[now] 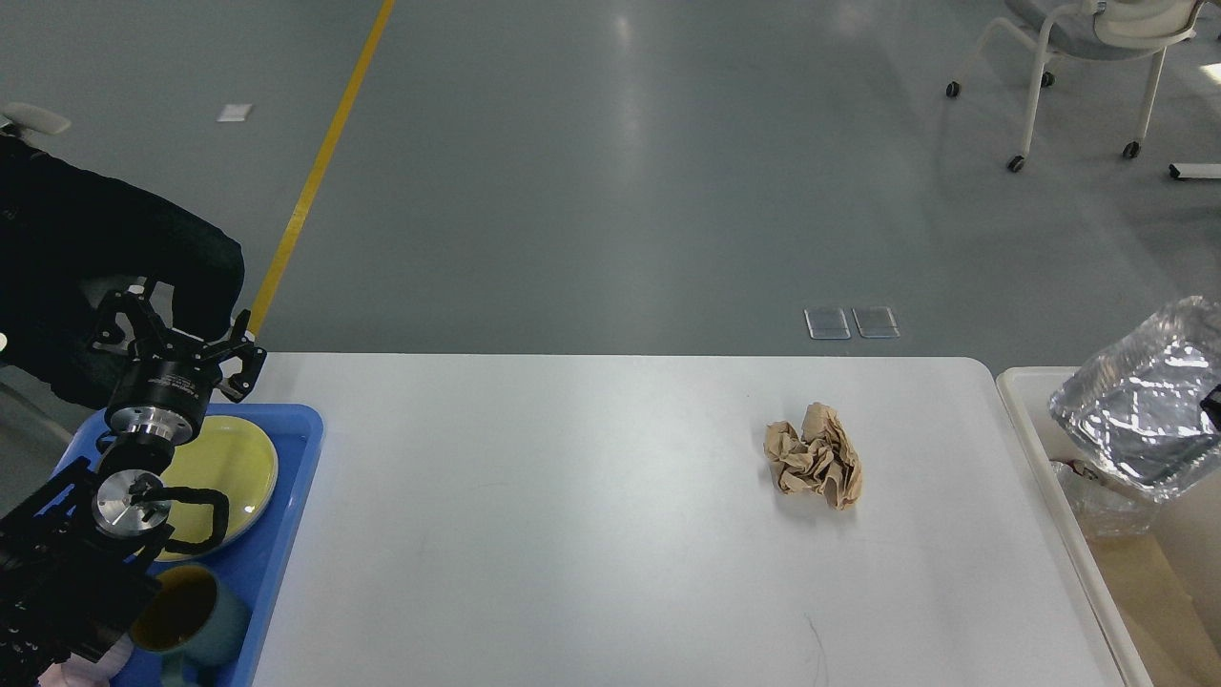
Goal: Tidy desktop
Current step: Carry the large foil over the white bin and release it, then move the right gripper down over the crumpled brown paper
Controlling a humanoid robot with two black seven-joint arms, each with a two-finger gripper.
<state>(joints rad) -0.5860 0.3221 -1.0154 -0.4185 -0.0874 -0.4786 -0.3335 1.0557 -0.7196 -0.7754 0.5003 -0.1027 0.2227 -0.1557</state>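
Observation:
The white desktop [591, 534] fills the middle of the head view. A crumpled brown paper ball [814, 455] lies on it, right of centre. My left gripper [177, 336] is at the far left, above the back end of a blue tray [296, 477]; its fingers are spread open and hold nothing. A crumpled clear plastic sheet [1140, 396] hangs over a cream bin [1035, 448] at the right edge. A small black part [1213, 403] at the frame's right edge touches the plastic and may be my right gripper; its fingers do not show.
The blue tray holds a yellow plate [224, 468] and a teal mug [191, 611]. Clear plastic wrap [1097, 496] lies in the cream bin. A wheeled chair [1087, 57] stands on the grey floor far back right. A yellow floor line [324, 153] runs at back left.

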